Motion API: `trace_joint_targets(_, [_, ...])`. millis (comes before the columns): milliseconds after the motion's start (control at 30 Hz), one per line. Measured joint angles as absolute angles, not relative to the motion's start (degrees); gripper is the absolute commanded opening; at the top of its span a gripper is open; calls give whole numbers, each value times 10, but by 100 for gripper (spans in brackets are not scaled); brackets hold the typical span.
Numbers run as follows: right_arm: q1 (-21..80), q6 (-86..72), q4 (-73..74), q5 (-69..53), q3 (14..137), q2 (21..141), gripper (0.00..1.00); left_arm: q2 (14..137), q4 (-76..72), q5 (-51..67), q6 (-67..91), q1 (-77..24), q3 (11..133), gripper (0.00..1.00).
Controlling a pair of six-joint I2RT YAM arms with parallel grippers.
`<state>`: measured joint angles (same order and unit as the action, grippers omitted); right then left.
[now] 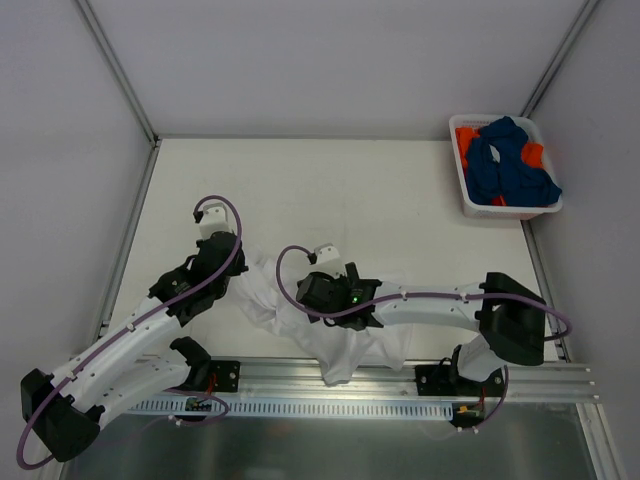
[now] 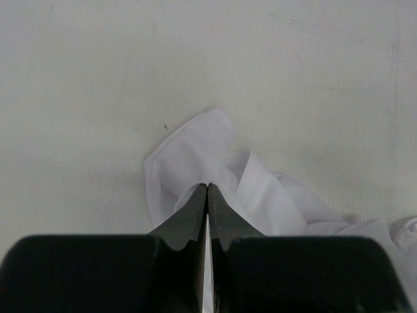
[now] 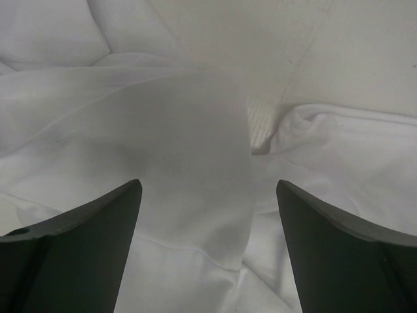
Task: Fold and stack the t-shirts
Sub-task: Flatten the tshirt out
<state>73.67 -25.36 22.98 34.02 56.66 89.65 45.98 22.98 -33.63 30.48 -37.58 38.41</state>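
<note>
Table (image 1: 330, 190), pale and matt, walled on three sides; items listed from the left

Left gripper (image 2: 207, 186): over the left part of the table, at the left edge of the crumpled cloth. Jaws pressed together, a thin white sliver of fabric caught between them; the cloth rises in a peaked fold to the fingertips.

White t-shirt (image 1: 262, 302): one, nearly table-coloured, unfolded and rumpled. Lies at the near middle of the table, between the two arms, its lower hem reaching over the metal rail (image 1: 400, 372) at the near edge. Partly hidden under the right arm.

Right gripper (image 3: 208, 186): directly above the middle of the white t-shirt, pointing down at it. Jaws spread wide, holding nothing; a smooth fold of the shirt lies below and between the fingers (image 3: 78, 228). Whether the fingertips touch the cloth cannot be told.

Basket (image 1: 505, 212): white plastic, rectangular, at the far right corner of the table, well apart from both arms.

Dark blue t-shirt (image 1: 510, 165): bundled in the basket, heaped above its rim.

Orange t-shirt (image 1: 464, 140): in the same basket, under and beside the blue one, showing only in patches
</note>
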Motion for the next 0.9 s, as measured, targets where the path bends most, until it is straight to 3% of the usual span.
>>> trace_joint_targets(133, [732,-250,200,318,567,926,65,459,230,-336,305,-376,384,0])
trace_joint_targets(300, [731,-248,188,301,567,947,50,452,230,-338,305,-376,379,0])
trace_joint_targets(400, [731,-247,186,297,567,947,28,452,230,-338,305,-376,376,0])
trace_joint_targets(433, [731,-246,187,297,567,947,13,452,230,-338,305,-376,376,0])
trace_joint_targets(500, [731,-246,189,298,567,947,2,453,230,-338,305,-376,376,0])
trace_joint_targets(900, [836,-266,362,391,654,869,3,492,224,-336,307,-376,376,0])
